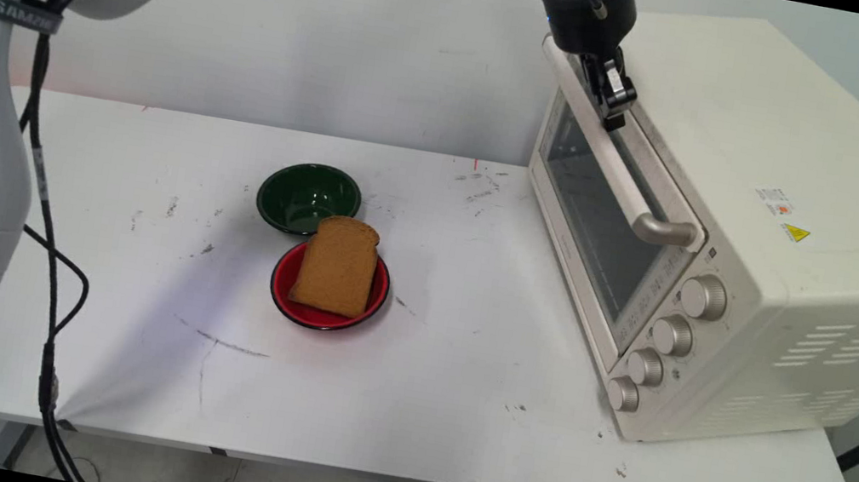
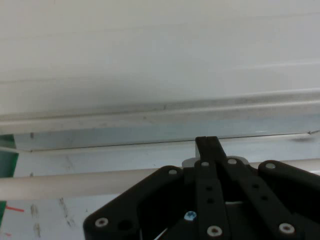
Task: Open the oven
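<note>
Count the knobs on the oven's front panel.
4, in a column at the oven's right front: top knob, second, third, bottom. None seem hidden.

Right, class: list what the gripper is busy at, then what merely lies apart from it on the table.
At the gripper:
- gripper, shut, against the door handle
- toaster oven, door closed

Lying apart:
- green bowl, empty
- bread slice on the red dish
- white table under everything
</note>
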{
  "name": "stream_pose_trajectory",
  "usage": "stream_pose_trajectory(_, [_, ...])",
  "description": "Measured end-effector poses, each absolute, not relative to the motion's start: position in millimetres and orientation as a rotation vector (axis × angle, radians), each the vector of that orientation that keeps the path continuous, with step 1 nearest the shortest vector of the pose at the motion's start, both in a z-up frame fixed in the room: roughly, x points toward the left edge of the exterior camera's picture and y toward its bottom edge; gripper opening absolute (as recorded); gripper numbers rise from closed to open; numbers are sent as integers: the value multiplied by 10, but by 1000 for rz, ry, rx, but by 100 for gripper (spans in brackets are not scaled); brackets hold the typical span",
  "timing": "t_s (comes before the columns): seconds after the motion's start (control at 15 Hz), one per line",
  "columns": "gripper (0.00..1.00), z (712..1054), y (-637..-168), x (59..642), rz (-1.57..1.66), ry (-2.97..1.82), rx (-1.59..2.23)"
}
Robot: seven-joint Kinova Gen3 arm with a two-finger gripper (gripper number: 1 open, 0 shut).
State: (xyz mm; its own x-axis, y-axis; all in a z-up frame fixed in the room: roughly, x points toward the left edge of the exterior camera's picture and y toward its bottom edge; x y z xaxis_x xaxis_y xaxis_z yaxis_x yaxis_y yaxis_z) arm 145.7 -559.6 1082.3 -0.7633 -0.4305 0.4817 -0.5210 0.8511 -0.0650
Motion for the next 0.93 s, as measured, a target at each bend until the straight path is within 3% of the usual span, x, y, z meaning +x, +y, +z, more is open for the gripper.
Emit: stream_pose_trajectory(0.93, [0, 10508, -5405, 1882, 280, -2519, 670])
